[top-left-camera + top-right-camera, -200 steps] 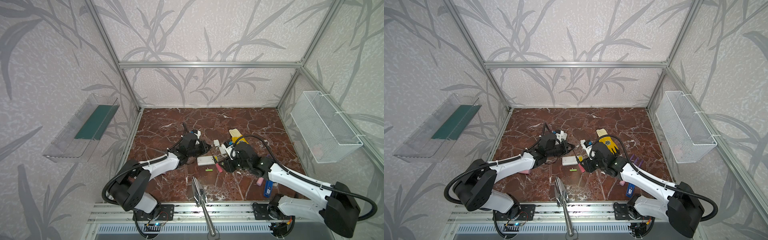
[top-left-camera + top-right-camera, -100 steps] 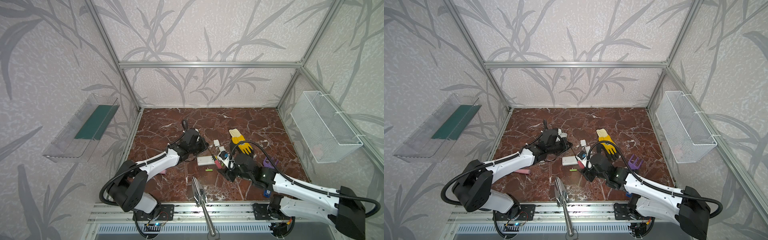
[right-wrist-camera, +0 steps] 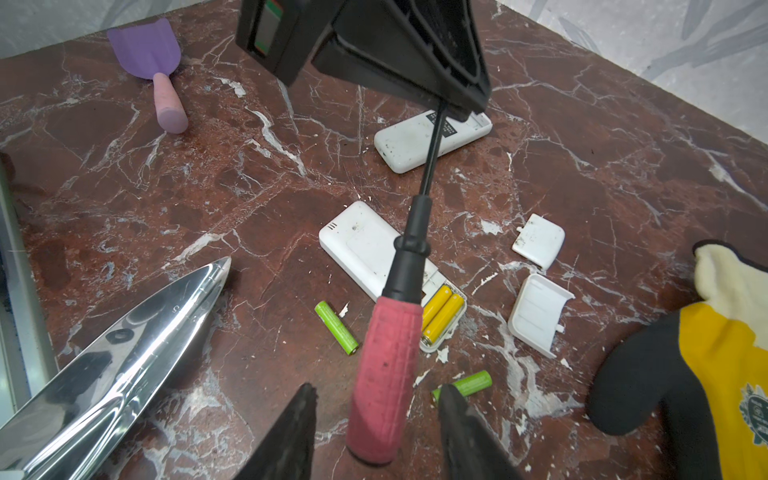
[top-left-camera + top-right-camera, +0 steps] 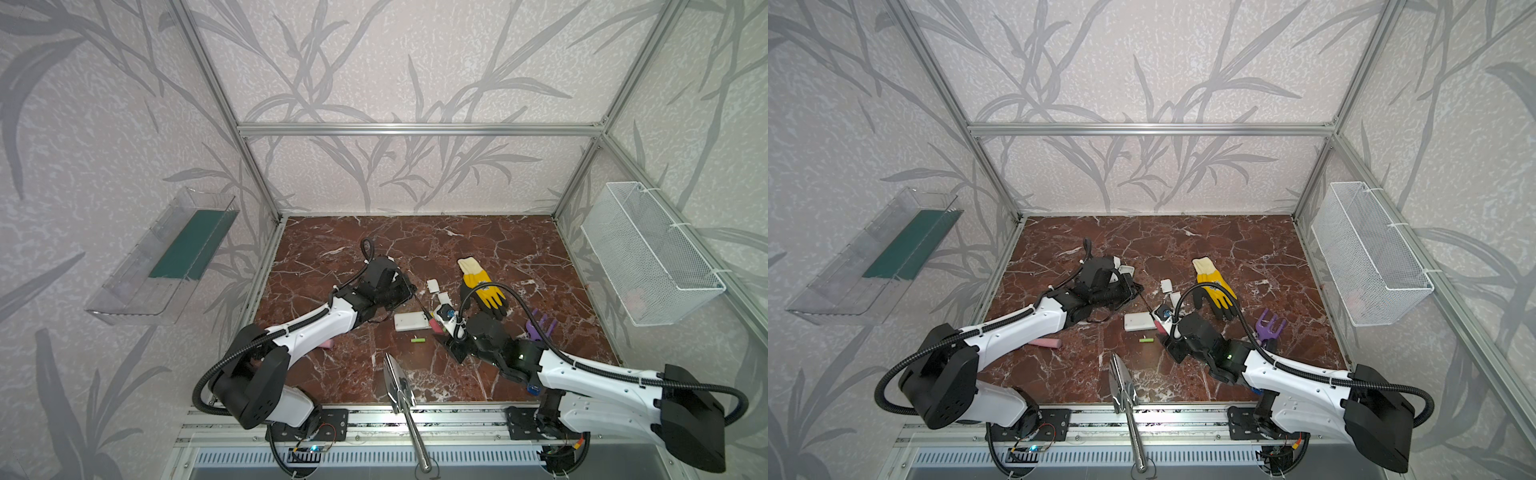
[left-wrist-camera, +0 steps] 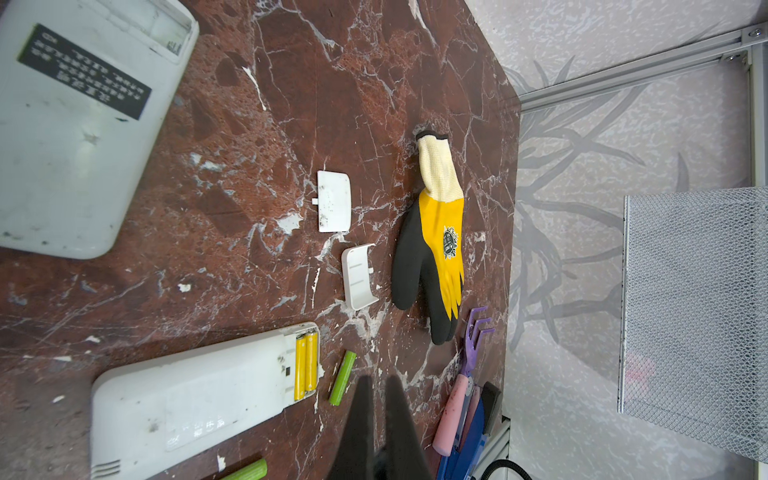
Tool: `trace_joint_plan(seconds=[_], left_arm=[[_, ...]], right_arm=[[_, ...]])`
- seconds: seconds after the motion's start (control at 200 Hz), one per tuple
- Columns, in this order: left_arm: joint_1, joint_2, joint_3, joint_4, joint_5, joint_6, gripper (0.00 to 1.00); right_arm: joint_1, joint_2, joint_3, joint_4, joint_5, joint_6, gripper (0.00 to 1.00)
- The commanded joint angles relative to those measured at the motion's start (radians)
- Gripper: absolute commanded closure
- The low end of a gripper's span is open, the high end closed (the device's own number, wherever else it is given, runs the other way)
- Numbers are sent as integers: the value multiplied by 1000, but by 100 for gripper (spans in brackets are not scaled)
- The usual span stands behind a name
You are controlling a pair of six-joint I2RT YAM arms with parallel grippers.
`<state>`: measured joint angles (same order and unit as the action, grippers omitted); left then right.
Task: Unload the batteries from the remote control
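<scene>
Your left gripper (image 5: pixel 379 380) is clamped on the shaft of the pink-handled black screwdriver (image 3: pixel 407 257). Two slim yellow batteries (image 3: pixel 441 311) sit in the white plastic remote control (image 3: pixel 365 245); two lime green batteries (image 3: pixel 336 327) lie loose on the marble counter (image 3: pixel 124 187). Your right gripper (image 3: pixel 377 390), part open, straddles the handle untouched: release left early and it could drop, scattering them.

A green battery (image 4: pixel 418 340) is lying on the marble floor (image 4: pixel 498 241) just in front of a white remote (image 4: pixel 410 322). The left gripper (image 4: pixel 409 291) is pinching a screwdriver (image 4: pixel 424 309) by its shaft, the pink handle slanting toward the right gripper (image 4: pixel 441 332).
</scene>
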<state>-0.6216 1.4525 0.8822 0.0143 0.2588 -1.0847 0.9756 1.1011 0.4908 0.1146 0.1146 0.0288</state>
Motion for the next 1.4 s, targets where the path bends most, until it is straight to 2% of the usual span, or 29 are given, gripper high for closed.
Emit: trace_joint_plan(seconds=[0.0, 0.825, 1.035, 1.2, 1.225, 1.275, 1.395], left_arm=[[-1, -30, 23, -5, -13, -17, 100], [1, -34, -9, 69, 30, -63, 100], [7, -39, -20, 82, 39, -72, 100], [13, -45, -24, 84, 42, -61, 100], [15, -46, -28, 90, 43, -60, 95], [22, -53, -39, 100, 42, -58, 76], [44, -77, -56, 98, 36, -40, 41]], right_arm=[[7, 29, 4, 63, 12, 16, 53], [6, 64, -27, 166, 74, 27, 69], [5, 49, -35, 161, 81, 16, 78], [5, 34, -28, 133, 63, -1, 96], [6, 30, -25, 121, 66, -3, 98], [5, 21, -23, 99, 73, -7, 100], [6, 5, -21, 49, 91, -15, 100]])
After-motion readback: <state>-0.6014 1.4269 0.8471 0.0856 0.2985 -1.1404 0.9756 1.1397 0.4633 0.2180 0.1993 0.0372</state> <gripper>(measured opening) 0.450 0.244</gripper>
